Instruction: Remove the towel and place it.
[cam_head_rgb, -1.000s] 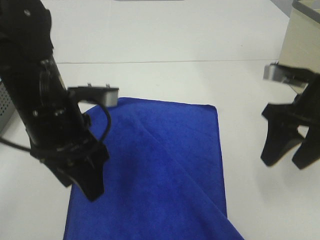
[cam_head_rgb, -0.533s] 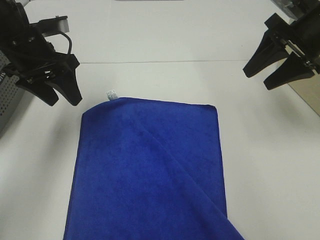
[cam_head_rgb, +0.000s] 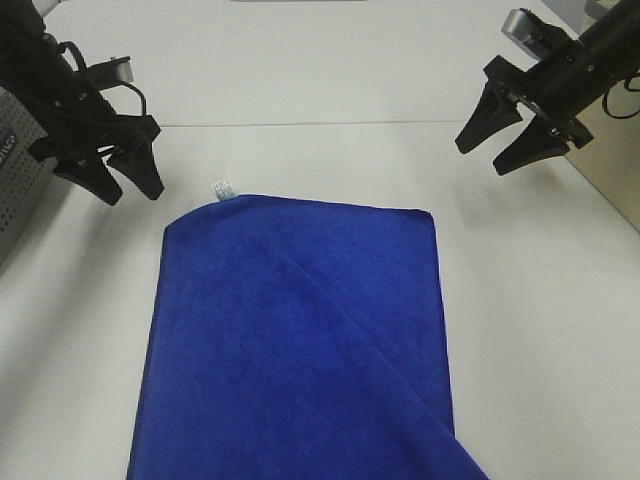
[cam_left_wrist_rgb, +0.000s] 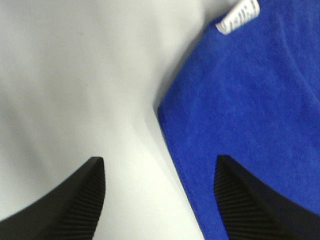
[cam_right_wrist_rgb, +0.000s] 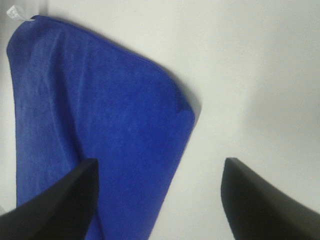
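Note:
The royal-blue towel (cam_head_rgb: 300, 340) lies flat on the white table, folded with a diagonal crease, and runs off the near edge of the exterior view. Its white tag (cam_head_rgb: 220, 189) sticks out at the far left corner. My left gripper (cam_head_rgb: 128, 190) is open and empty, raised just left of that corner. In the left wrist view the towel's edge (cam_left_wrist_rgb: 250, 110) and the tag (cam_left_wrist_rgb: 239, 16) lie below the open gripper (cam_left_wrist_rgb: 160, 195). My right gripper (cam_head_rgb: 492, 148) is open and empty, raised beyond the far right corner. The right wrist view shows the towel (cam_right_wrist_rgb: 95, 125) under the gripper (cam_right_wrist_rgb: 160, 200).
A grey perforated box (cam_head_rgb: 12, 190) stands at the left edge beside my left arm. A beige box (cam_head_rgb: 612, 170) stands at the right edge behind my right arm. The white table (cam_head_rgb: 330, 70) stretches away behind the towel.
Both arms have drawn back from beside the towel to its far corners. The left arm uncovered the tag. The towel has not moved.

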